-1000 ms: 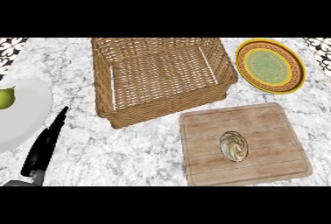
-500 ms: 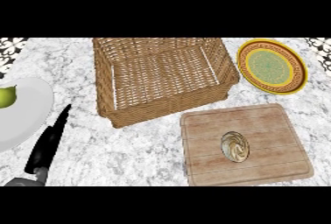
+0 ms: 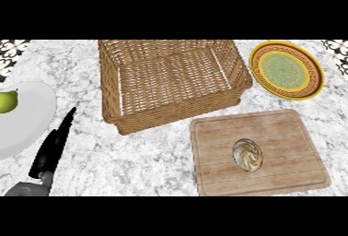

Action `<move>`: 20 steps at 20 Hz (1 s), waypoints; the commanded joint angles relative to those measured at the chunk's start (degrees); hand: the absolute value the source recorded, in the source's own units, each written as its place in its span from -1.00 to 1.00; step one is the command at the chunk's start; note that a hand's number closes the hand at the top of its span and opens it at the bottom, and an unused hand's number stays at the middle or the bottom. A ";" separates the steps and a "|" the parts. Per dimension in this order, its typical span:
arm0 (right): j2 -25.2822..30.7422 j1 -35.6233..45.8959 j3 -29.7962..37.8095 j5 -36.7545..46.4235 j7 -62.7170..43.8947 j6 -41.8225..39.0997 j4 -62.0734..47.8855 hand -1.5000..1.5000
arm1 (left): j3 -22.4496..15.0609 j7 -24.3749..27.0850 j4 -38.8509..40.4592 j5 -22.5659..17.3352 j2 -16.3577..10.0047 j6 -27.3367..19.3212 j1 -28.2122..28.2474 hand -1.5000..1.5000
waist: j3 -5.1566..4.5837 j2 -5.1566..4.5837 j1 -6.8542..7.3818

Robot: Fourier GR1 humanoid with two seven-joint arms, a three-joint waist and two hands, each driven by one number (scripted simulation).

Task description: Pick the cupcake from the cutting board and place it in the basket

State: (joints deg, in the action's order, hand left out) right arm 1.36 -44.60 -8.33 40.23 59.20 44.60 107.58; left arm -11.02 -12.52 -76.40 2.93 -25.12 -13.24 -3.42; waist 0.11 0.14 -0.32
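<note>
One cupcake [image 3: 246, 154] sits on the cutting board [image 3: 285, 138], slightly left of the board's middle and apart from every edge. From above it shows a pale swirled top inside a darker rim. The wicker basket [image 3: 176, 113] stands near the board's far-left corner, open side up, with nothing visible inside.

Handling, as a judgement:
- The cupcake is probably light and soft.
- The swirled top would likely dent or smear on contact, so avoid it.
- The lower sides are probably the stiffer part. Take hold there, thumb opposite fingers, and keep the cupcake upright.
- The flat wooden board leaves room all round the cupcake, so a descent from above looks feasible.

The left robot hand [image 3: 53, 150] lies at the lower left of the surface [image 3: 136, 156], fingers straight and together, holding nothing, well apart from the cupcake. The right robot hand does not appear in the view.

A white plate [image 3: 27, 120] carrying a pear [image 3: 7, 101] lies at the left edge. A yellow-rimmed plate [image 3: 285, 69] lies right of the basket.
</note>
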 commanded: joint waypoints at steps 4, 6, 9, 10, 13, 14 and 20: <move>-0.97 2.70 -1.37 5.84 -1.71 2.09 -1.99 -1.00 | 2.70 -2.39 -2.75 0.54 -1.07 3.86 1.77 0.00 | -0.11 -0.10 0.24; -1.28 4.63 -3.14 5.38 -1.49 4.39 -4.90 -1.00 | 2.31 -2.67 -2.88 2.57 0.77 2.01 1.64 0.00 | -0.10 -0.09 0.21; -1.29 8.98 -2.85 10.32 -8.47 2.91 -6.38 -1.00 | 1.53 0.09 0.04 3.86 4.21 0.75 1.28 0.00 | -0.12 -0.22 0.31; -1.28 4.46 -5.09 10.40 -6.10 5.81 -5.46 -1.00 | 2.85 1.58 1.37 3.19 3.08 2.59 1.10 0.00 | -0.13 -0.16 0.06; -0.80 10.12 -0.53 9.33 -7.74 2.51 -8.62 -1.00 | 3.89 1.85 -0.36 3.49 2.18 3.04 2.92 0.00 | -0.11 -0.15 0.38; -1.26 10.51 -2.94 12.16 -11.22 4.76 -9.32 -1.00 | 3.19 -3.61 -3.27 3.88 1.59 3.63 1.55 0.00 | -0.09 -0.16 0.42; -1.23 16.72 -0.38 14.05 -14.35 4.69 -14.54 -1.00 | 4.52 -2.32 -3.20 3.70 1.43 5.54 2.09 0.00 | -0.09 -0.18 0.45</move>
State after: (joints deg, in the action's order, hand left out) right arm 2.96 -34.55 -8.17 52.90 47.38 46.53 99.90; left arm -7.42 -13.67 -79.82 6.90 -22.95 -9.58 -1.00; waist -1.10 0.47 -0.53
